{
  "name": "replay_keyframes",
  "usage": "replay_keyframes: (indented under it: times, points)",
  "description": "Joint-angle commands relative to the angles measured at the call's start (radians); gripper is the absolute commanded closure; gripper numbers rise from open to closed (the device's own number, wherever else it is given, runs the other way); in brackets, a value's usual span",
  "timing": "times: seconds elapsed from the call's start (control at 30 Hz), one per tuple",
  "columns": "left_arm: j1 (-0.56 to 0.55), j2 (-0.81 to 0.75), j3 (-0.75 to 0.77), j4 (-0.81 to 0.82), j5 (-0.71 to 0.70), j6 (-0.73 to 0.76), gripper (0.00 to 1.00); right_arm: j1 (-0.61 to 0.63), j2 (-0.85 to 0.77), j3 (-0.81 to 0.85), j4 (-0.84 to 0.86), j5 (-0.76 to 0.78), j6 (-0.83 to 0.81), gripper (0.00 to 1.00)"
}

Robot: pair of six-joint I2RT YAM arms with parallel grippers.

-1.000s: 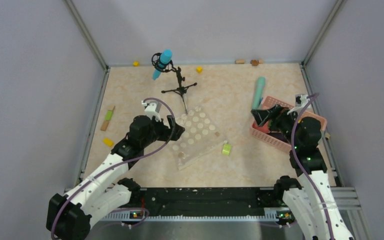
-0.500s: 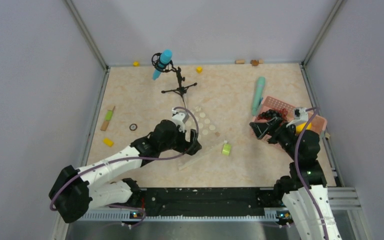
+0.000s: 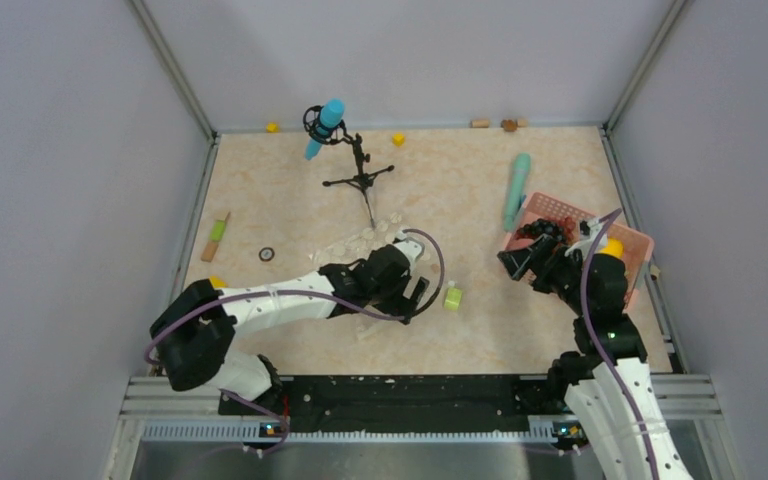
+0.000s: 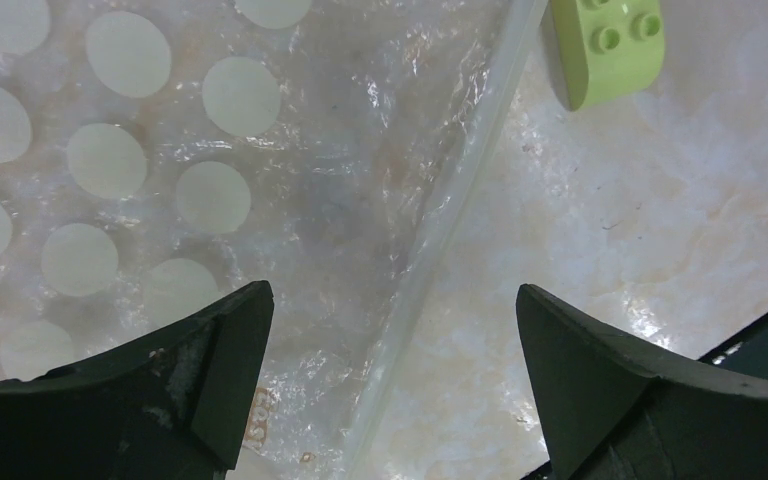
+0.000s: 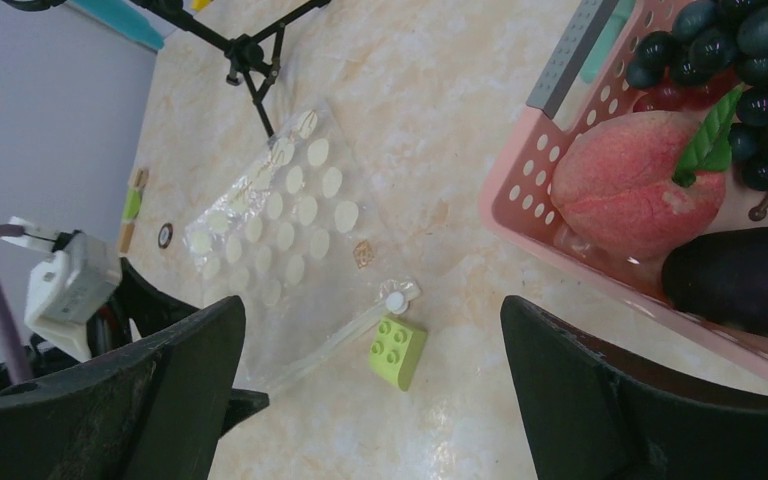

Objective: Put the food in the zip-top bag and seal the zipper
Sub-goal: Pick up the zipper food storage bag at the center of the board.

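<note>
Two pairs of jaws are mine, and both stand wide apart with nothing in them. My left gripper (image 4: pixel 392 300) hangs low over the zip-top bag (image 4: pixel 160 180), one finger above the dotted film and the other above the bare table (image 4: pixel 610 230), with the zipper (image 4: pixel 460 190) running between them. Just right of that strip lies a lime-green block (image 4: pixel 608 45), and further right my right gripper (image 5: pixel 372 310) is poised beside the pink basket (image 5: pixel 520 190), where the food (image 5: pixel 660 200) lies well apart from the bag: a dark grape bunch (image 5: pixel 740 60), a peach (image 5: pixel 610 170) and an eggplant (image 5: pixel 750 280).
</note>
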Motion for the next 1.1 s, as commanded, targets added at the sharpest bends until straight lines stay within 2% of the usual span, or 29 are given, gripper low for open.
replay_keyframes:
  times: [0.0, 0.23, 0.4, 0.53, 0.77, 0.87, 0.9, 0.93, 1.07]
  points:
    - [-0.018, 0.081, 0.043, 0.016, 0.005, 0.073, 0.03, 0.008, -0.016, -0.005, 0.034, 0.017, 0.014, 0.03]
    - [-0.018, 0.179, 0.071, 0.045, 0.026, 0.096, 0.04, 0.008, -0.027, -0.008, 0.047, -0.012, 0.016, 0.03]
    - [-0.018, 0.227, 0.082, 0.034, 0.021, 0.084, 0.13, 0.008, -0.033, -0.011, 0.047, -0.007, 0.019, 0.04]
    - [-0.018, 0.235, 0.075, 0.037, 0.014, 0.074, 0.26, 0.009, -0.033, -0.013, 0.047, -0.011, 0.019, 0.05]
    - [-0.017, 0.231, 0.069, 0.047, 0.011, 0.067, 0.55, 0.008, -0.032, -0.015, 0.048, -0.012, 0.019, 0.06]
    - [-0.017, 0.222, 0.062, 0.066, 0.022, 0.062, 0.75, 0.008, -0.033, -0.014, 0.048, -0.006, 0.018, 0.06]
    - [-0.017, 0.22, 0.059, 0.073, 0.023, 0.061, 0.84, 0.009, -0.033, -0.015, 0.048, -0.006, 0.017, 0.06]
    - [-0.017, 0.22, 0.057, 0.082, 0.024, 0.058, 0.99, 0.009, -0.033, -0.018, 0.051, -0.004, 0.018, 0.06]
    - [-0.017, 0.217, 0.056, 0.094, 0.015, 0.048, 1.0, 0.009, -0.02, -0.03, 0.073, -0.008, 0.018, 0.07]
